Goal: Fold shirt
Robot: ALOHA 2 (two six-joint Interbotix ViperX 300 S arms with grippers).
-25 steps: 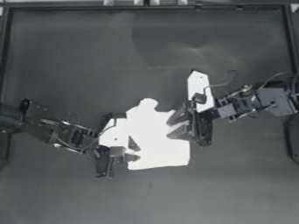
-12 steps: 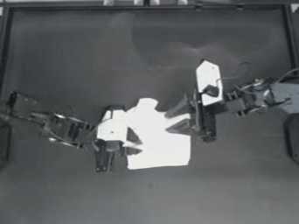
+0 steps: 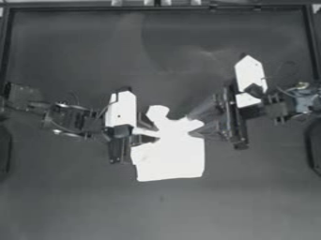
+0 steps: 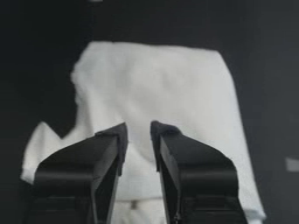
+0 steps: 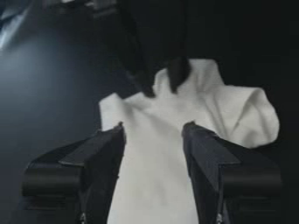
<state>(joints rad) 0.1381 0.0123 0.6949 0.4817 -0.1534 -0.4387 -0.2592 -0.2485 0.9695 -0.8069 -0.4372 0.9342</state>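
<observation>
We see the shirt (image 3: 171, 152) mid-tabletop between both end effectors; left (image 3: 139, 136) nearer, nearly closed; right (image 3: 210, 123) apart.

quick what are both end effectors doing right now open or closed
Left end effector: nearly closed over the shirt; grasp cannot be told.
Right end effector: open, shirt between its jaws.

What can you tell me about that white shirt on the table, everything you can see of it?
The shirt is plain white, soft-looking cloth, unmarked. It lies bunched into a small, roughly squarish heap near the middle of the dark table, with a narrower lobe sticking out toward the far edge. The left pincer is at its left edge, jaws close together over the fabric; the right pincer is at its upper right corner, jaws apart. Whether either grips cloth is unclear.
</observation>
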